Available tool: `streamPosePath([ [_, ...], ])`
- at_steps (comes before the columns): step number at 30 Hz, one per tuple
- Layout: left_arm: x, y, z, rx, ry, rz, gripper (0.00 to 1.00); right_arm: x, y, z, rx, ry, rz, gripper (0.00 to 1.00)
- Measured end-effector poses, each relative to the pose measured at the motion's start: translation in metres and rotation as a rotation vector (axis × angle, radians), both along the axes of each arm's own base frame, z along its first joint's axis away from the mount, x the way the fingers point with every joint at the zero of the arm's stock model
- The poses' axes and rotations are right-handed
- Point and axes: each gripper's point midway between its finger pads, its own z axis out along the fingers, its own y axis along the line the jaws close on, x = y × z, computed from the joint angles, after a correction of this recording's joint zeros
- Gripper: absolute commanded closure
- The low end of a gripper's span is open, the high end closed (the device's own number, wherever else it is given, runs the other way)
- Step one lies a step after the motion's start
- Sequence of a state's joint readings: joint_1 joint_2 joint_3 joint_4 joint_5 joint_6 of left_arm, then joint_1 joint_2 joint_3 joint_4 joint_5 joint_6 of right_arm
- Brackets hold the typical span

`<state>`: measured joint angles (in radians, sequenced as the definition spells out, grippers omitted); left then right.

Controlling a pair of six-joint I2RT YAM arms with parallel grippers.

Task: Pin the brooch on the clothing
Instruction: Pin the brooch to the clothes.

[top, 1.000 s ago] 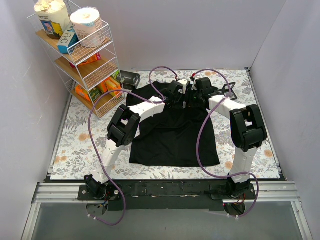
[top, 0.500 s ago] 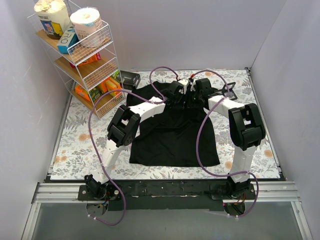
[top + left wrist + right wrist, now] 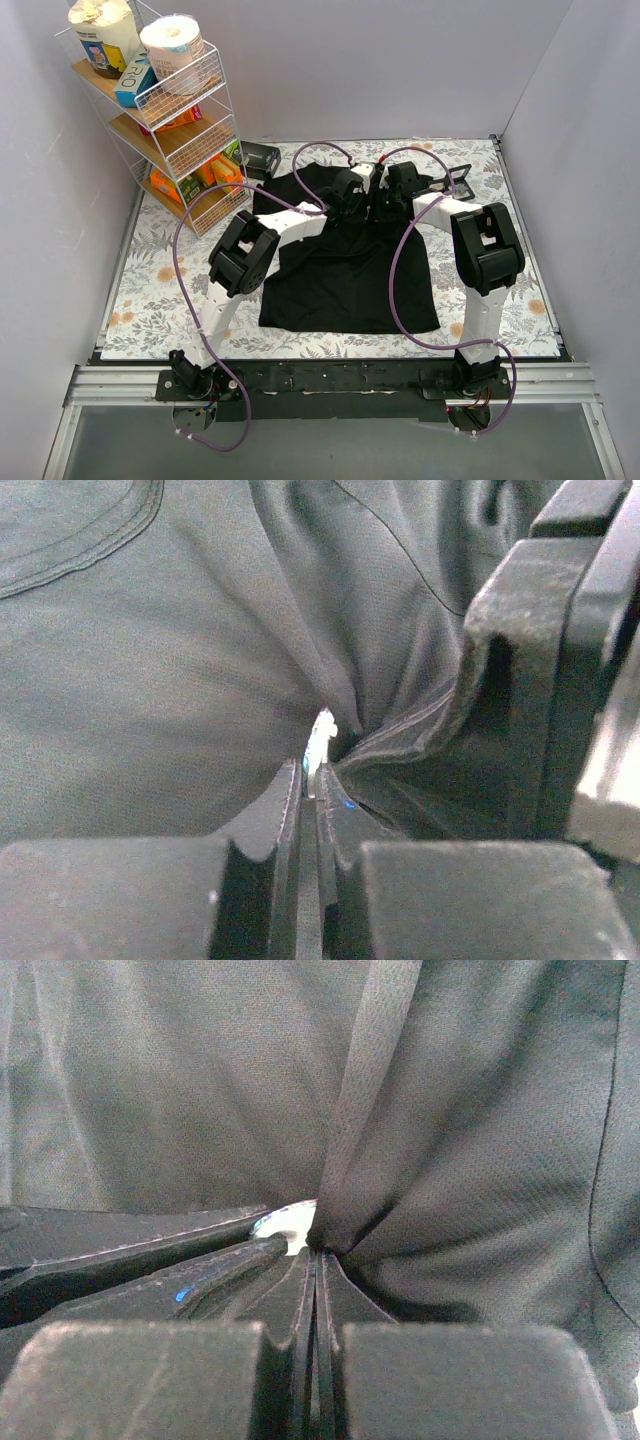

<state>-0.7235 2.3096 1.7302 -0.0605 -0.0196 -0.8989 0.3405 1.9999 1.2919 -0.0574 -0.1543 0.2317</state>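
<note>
brooch (image 3: pixel 322 732) — only a pale sliver amid bunched shirt (image 3: pixel 150 680) folds

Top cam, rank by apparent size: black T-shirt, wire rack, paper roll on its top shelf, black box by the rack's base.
1-2. T-shirt and wire rack: about alike; the rack stands taller, nearer the camera, so unranked.
3. paper roll
4. black box
</note>
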Motion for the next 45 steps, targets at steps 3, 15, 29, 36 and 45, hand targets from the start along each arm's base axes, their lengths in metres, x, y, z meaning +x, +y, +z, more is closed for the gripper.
streamPosePath([
  [3,-0.002,0.001,0.0,-0.012,-0.003,0.004,1.0,0.0,-0.001,-0.001,-0.007,0.0,-0.005,0.99],
  [15,-0.002,0.011,0.006,-0.076,0.007,0.056,1.0,-0.004,-0.004,-0.006,-0.019,0.012,-0.011,0.99],
  [29,-0.001,0.017,0.009,-0.149,0.041,0.062,1.0,-0.003,-0.003,-0.006,-0.015,0.007,-0.008,0.88],
  [36,0.0,0.02,0.011,-0.214,0.091,0.012,1.0,-0.015,-0.005,0.004,0.01,0.008,0.011,0.54],
  [45,0.004,0.04,0.008,-0.298,0.152,-0.053,1.0,-0.032,-0.041,0.041,0.053,-0.038,-0.03,0.42],
])
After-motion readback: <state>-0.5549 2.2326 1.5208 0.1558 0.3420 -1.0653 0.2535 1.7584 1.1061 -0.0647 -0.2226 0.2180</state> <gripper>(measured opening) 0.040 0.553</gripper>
